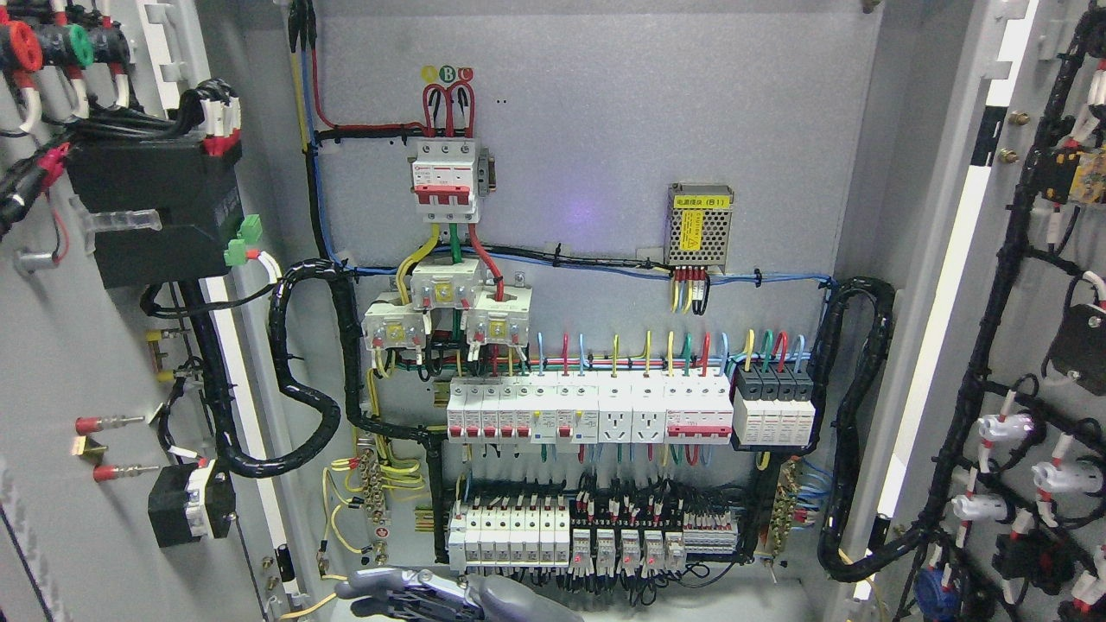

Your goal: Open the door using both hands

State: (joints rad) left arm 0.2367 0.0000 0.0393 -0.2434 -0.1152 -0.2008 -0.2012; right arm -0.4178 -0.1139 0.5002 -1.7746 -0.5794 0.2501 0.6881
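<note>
The cabinet stands with both doors swung wide. The left door (pixel 60 363) shows its inner face with black modules and red and green lamp backs. The right door (pixel 1050 285) shows its inner face with black cable looms and white connectors. Between them is the grey back panel (pixel 605 130) with breakers and coloured wiring. My right hand (pixel 406 598) shows at the bottom edge, left of the middle, below the lowest breaker row. Its grey fingers (pixel 367 589) stretch leftward and hold nothing; it touches neither door. The left hand is out of view.
A red-handled main breaker (pixel 445 177) sits high on the panel, and a small power supply with a yellow label (pixel 701 225) is to its right. Rows of white breakers (pixel 587 410) and relays (pixel 596 536) fill the lower panel. Thick black cable loops (pixel 298 389) hang at both hinge sides.
</note>
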